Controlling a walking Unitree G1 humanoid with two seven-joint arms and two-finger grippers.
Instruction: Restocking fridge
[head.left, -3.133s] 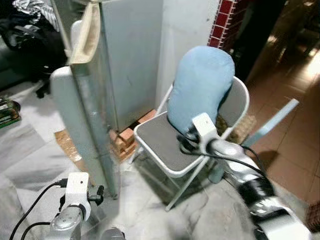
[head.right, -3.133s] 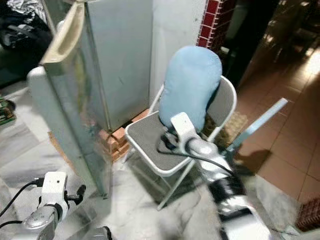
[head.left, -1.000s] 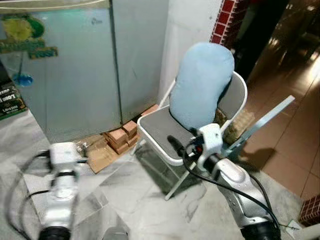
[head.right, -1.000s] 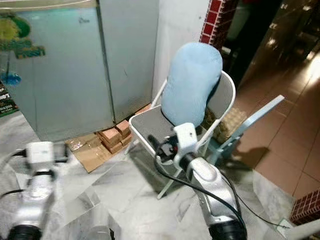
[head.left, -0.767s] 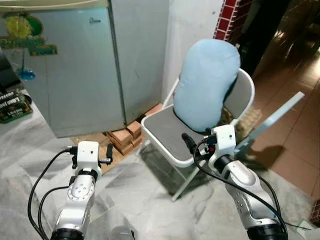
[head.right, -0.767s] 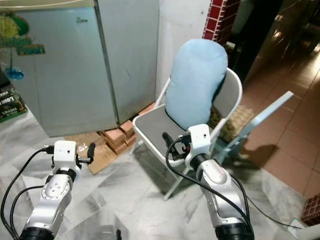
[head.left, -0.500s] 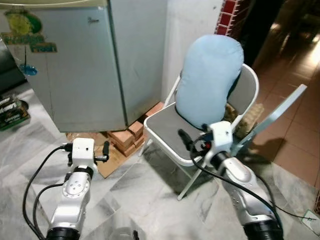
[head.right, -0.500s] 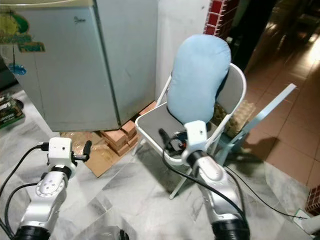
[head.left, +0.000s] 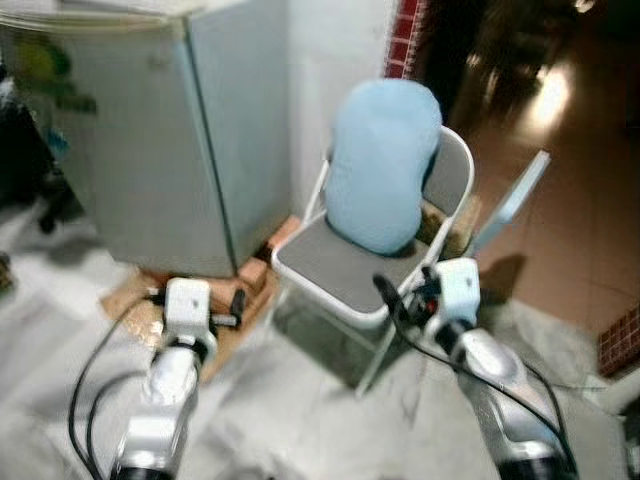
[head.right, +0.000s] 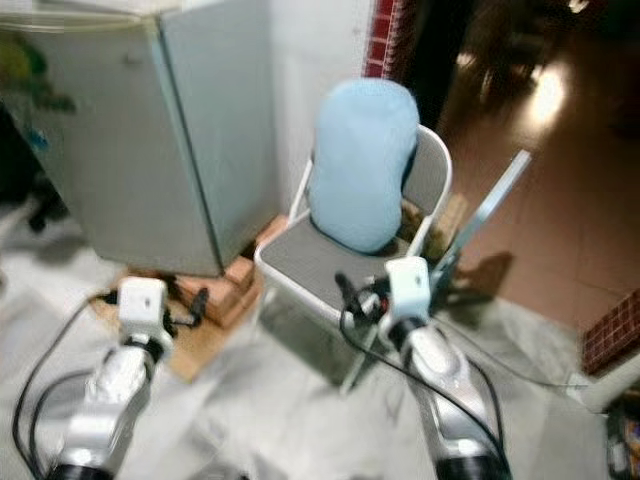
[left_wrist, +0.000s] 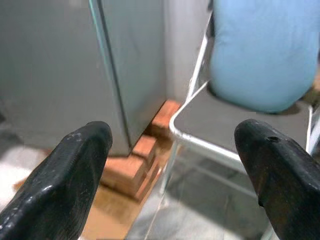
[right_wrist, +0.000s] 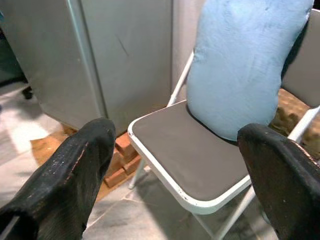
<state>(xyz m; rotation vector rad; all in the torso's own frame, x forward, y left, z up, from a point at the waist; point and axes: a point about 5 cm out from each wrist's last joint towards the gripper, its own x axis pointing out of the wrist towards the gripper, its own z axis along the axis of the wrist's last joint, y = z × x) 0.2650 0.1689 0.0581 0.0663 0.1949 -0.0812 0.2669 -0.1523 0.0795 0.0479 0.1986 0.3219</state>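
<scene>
Grey and shut, the fridge (head.left: 150, 140) stands at the far left of the marble floor (head.left: 300, 420), raised on bricks (left_wrist: 135, 165). Beside it a folding chair (right_wrist: 195, 160) carries a pale blue cushion (head.left: 383, 165). The left gripper (left_wrist: 170, 170) and right gripper (right_wrist: 175, 170) hover low, fingers spread wide, holding nothing.

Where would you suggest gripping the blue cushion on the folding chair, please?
Probably at the top of the blue cushion, coming from the front: it stands upright against the folding chair back, its rounded top rising clear above the backrest. Both jaws are open.
</scene>
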